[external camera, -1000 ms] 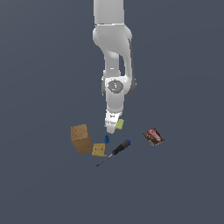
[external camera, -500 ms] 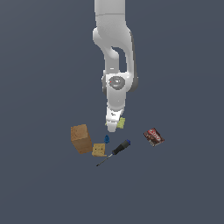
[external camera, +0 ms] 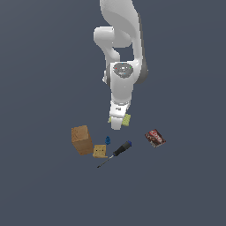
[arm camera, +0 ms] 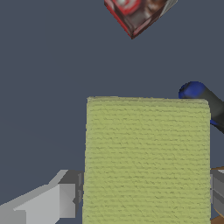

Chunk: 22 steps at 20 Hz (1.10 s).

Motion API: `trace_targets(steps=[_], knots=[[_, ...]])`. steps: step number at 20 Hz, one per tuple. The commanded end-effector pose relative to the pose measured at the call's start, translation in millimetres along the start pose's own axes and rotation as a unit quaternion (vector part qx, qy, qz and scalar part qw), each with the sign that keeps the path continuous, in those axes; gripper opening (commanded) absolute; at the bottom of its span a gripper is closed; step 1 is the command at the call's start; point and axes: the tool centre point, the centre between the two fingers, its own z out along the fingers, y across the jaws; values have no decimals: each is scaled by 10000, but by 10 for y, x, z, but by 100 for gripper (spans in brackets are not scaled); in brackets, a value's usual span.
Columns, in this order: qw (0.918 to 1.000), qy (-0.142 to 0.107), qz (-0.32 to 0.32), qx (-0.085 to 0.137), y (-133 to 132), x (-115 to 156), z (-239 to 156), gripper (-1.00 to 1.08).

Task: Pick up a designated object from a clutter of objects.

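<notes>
The tool [external camera: 117, 122] points straight down and is clamped on the pad [external camera: 126, 119], one finger [arm camera: 43, 203] on each side of it. In the wrist view the pad [arm camera: 146, 159] fills about a third of the frame: yellow-green, flat, with a fine woven grid on its face, and the grey fingers press against both of its edges. From the exterior view the pad sticks out past the white tool body on both sides, more on that view's right.

The pad looks to be off the tabletop [external camera: 44, 185], above the rest of the stuff, though how high is hard to judge from here.

Closest to the tool is the tiny blue piece [external camera: 107, 140], just below it in the exterior view. Next to that comes the screwdriver [external camera: 117, 152] with its blue handle up toward the exterior view's right and the thin shaft running down to the left. In the wrist view the handle [arm camera: 199, 97] peeks out beside the pad's top corner. The tan cube [external camera: 99, 151] sits just beside the screwdriver shaft, and it touches or nearly touches the brown box [external camera: 81, 139], which stands at the exterior view's left of the group.

The red-brown packet [external camera: 155, 137] lies off on its own at the exterior view's right, well apart from the others.
</notes>
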Motion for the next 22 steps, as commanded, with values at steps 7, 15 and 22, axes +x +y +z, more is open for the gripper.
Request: trace_targets(steps=[7,15,22], knots=[[10000,18,-10,3,179,219,-784,-100],[10000,21,-12,5,360,415,-1523,-100],[10000,13,-3,4,537,581,-2171,-100]])
